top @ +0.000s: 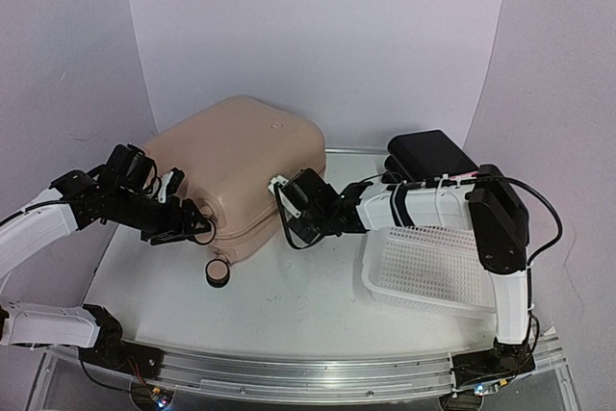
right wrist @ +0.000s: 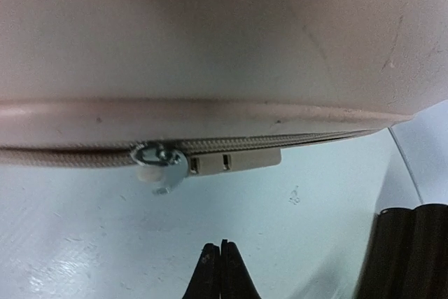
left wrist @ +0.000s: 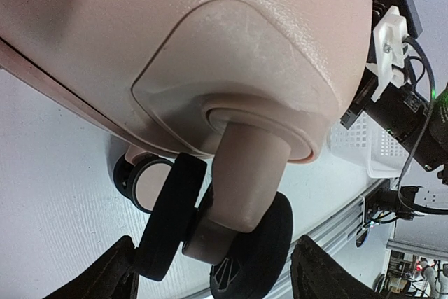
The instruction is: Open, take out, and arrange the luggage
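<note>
The pale pink luggage [top: 241, 156] lies flat at the back left of the table, its zipper closed. My left gripper [top: 188, 223] is at its front left corner. In the left wrist view it is open [left wrist: 217, 281], its jaws standing on either side of a black-and-pink double wheel [left wrist: 231, 239] without gripping it. My right gripper [top: 289, 217] is at the luggage's right front edge. In the right wrist view it is shut and empty [right wrist: 220, 271], just short of the metal zipper pull [right wrist: 157, 162] on the pink shell [right wrist: 224, 33].
A white perforated basket [top: 433, 267] lies at the right under my right arm. A black box [top: 430, 154] stands behind it. Another luggage wheel [top: 218, 272] sticks out towards the front. A metal rail [top: 318, 372] runs along the table's near edge.
</note>
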Motion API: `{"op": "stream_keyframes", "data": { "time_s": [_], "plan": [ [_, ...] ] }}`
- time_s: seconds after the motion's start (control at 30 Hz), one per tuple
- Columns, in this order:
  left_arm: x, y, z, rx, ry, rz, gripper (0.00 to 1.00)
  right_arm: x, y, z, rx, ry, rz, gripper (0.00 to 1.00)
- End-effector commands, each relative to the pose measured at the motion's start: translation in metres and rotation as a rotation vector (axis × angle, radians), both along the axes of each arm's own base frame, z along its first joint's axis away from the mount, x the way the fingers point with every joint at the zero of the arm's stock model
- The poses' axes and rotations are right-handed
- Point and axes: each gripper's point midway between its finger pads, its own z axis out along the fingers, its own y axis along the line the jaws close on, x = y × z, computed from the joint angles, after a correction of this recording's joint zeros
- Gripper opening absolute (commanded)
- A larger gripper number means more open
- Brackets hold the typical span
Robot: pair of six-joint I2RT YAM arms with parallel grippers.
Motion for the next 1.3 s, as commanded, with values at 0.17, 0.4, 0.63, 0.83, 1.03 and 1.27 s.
{"op": "stream_keyframes", "data": {
  "time_s": [0.17,0.4,0.63,0.83,1.03,1.27],
  "plan": [
    [0.005,-0.006,0.024,-0.051,-0.088,-0.016,0.74,-0.006,-0.022,0.031,0.534,0.423,0.080,0.40],
    [0.005,-0.009,0.026,-0.056,-0.094,-0.039,0.73,-0.004,0.013,0.039,0.831,0.641,0.229,0.62],
    [0.005,-0.006,0.018,-0.044,-0.074,-0.014,0.63,0.005,0.039,0.051,0.983,0.669,0.313,0.50],
    [0.004,-0.006,0.021,-0.052,-0.081,-0.017,0.62,0.016,0.043,0.040,1.002,0.636,0.297,0.44],
    [0.003,-0.007,0.020,-0.052,-0.073,-0.021,0.61,0.023,0.036,0.044,0.990,0.557,0.261,0.36],
    [0.005,-0.009,0.021,-0.054,-0.070,-0.024,0.60,0.018,0.036,0.047,0.963,0.536,0.270,0.35]
  ]
}}
